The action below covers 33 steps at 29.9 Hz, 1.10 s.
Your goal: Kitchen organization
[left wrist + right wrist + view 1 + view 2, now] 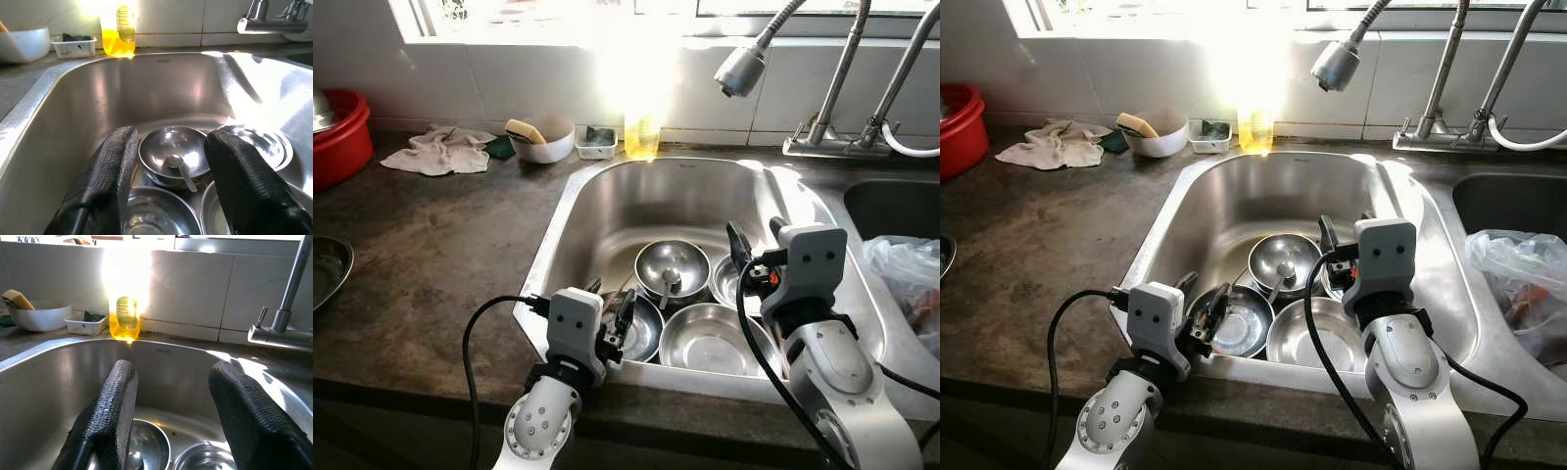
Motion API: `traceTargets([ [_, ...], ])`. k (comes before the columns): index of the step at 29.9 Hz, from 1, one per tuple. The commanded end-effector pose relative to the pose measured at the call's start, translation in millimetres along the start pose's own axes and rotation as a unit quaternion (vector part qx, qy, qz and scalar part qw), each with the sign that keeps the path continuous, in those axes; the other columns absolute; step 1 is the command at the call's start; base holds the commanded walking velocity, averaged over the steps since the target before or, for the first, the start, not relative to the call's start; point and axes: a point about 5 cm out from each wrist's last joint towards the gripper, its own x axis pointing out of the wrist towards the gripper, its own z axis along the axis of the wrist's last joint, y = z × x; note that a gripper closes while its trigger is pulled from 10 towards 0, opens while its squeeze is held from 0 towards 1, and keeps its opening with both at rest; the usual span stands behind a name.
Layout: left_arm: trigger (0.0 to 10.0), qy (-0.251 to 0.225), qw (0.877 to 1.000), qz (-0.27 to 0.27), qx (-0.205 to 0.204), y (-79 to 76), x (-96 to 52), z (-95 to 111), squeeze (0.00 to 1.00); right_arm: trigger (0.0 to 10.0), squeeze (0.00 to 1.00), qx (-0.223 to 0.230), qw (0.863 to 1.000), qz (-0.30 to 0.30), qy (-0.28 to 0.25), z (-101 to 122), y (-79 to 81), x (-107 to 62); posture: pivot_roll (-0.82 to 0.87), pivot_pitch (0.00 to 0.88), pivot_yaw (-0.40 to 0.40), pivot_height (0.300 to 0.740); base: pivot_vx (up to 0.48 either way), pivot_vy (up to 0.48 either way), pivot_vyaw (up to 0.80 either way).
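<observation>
A stainless steel sink [607, 201] sat in a dark stone surface [431, 264] under a sunlit window. At its bottom lay four steel bowls close together: one bowl with a spoon [672, 271] in the middle, the spoon [668, 281] lying inside it; a second bowl [728, 281] just to its right, partly hidden by the right arm; a large bowl [710, 339] at the near side; and another bowl [641, 331] to the near left, touching the large one.

The left tool [610, 315] hung at the sink's near left rim, just above the near-left bowl, its two black fingers [110, 171] spread apart and holding nothing. The right tool [756, 238] hovered higher, over the right part of the sink, above the bowl there, its fingers [110, 416] likewise parted and empty.

At the back edge of the sink stood a bottle of yellow dish soap [641, 135], glowing in the light. To its left on the surface were a small clear tray [596, 142] holding a dark scrubber, then a white bowl [542, 142] with a sponge [525, 130] resting in it, and beyond that a crumpled pale cloth [440, 150]. A red tub [337, 137] stood at the far left. A pull-out spray head [740, 69] hung over the sink's back right, with the faucet base [837, 145] behind it. A clear plastic bag [906, 269] lay at the right, near a second, darker basin [896, 204].
</observation>
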Motion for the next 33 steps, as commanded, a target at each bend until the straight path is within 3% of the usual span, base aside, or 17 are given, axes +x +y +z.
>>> traceTargets([
  [1, 10.0, -0.008, 1.0, -0.001, 0.001, 0.7, 0.3, 5.6, 0.0, 10.0, 0.0, -0.001, 1.0, 0.007, -0.018, 7.3, 1.2, 0.5, 0.06, 0.074, -0.002, 0.74, 0.0, 0.0, 0.0],
  [14, 10.0, -0.011, 1.0, -0.001, 0.003, 1.1, 0.9, 6.0, 0.0, 10.0, 0.0, 0.009, 1.0, 0.011, -0.021, 6.8, 6.7, 4.6, 0.07, 0.064, 0.002, 0.74, 0.0, 0.0, 0.0],
  [33, 10.0, -0.012, 1.0, -0.002, 0.002, 0.5, 0.7, 6.8, 0.0, 10.0, 0.0, 0.021, 0.999, 0.013, -0.026, 9.4, 13.0, 10.3, 0.07, 0.076, 0.0, 0.74, -0.261, 0.0, 0.0],
])
